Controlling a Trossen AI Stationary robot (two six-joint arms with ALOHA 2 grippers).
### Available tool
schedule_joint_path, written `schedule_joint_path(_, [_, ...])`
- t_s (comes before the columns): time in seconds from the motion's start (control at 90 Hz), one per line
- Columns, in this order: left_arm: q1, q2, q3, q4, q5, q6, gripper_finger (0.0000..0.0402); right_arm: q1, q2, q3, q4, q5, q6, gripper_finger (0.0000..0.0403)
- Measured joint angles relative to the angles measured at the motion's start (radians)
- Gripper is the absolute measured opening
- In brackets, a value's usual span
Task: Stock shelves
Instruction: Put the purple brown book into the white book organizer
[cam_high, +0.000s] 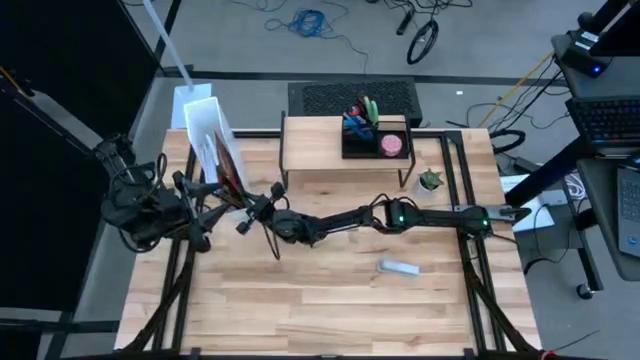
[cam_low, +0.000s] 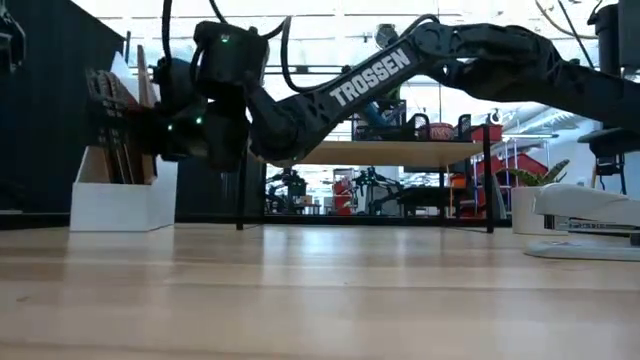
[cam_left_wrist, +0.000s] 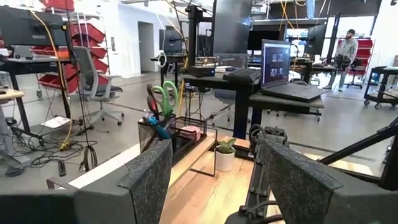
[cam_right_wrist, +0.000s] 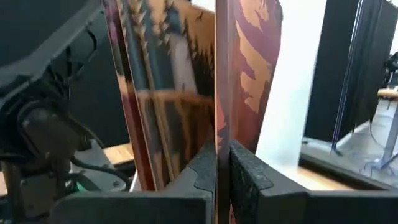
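Observation:
The shelves (cam_high: 345, 148) are a light-wood riser on black legs at the table's far middle, carrying a black organizer tray (cam_high: 375, 138). A white file box (cam_high: 205, 125) at the far left holds thin books with orange-and-maroon forest covers (cam_low: 120, 130). My right arm reaches across the table from the right. Its gripper (cam_right_wrist: 222, 171) is at the box's open side, shut on one book (cam_right_wrist: 249, 74). My left gripper (cam_left_wrist: 214, 180) hovers open near the box, facing the shelves, with nothing between its fingers. My right gripper pinches the thin book's free edge (cam_right_wrist: 222, 134) between its two fingers (cam_right_wrist: 247, 177). The fingers come roughly level from the table's right side. The book stands upright on edge next to another book (cam_right_wrist: 161, 93). Its lower end is hidden by the gripper.
A grey stapler (cam_high: 398, 267) lies right of the table's middle. A small potted plant (cam_high: 430, 180) stands by the shelves' right legs. The organizer tray holds scissors and pens (cam_left_wrist: 163, 99). Bare wood spreads across the near half of the table (cam_high: 320, 310).

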Motion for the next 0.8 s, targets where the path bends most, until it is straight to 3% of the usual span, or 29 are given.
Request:
schedule_joint_path(0.3, [0.000,0.000,0.000,0.000,0.000,0.000,0.0233,-0.007,-0.005,0.003,-0.075,-0.008,0.098,0.0022])
schedule_joint_path(0.489, [0.000,0.001,0.000,0.001,0.000,-0.001,0.0233,-0.019,-0.007,0.004,-0.134,-0.102,0.099,0.0057])
schedule_joint_path(0.8, [0.000,0.006,0.000,0.002,0.000,-0.001,0.0233,-0.016,-0.006,0.002,-0.228,-0.103,0.043,0.0118])
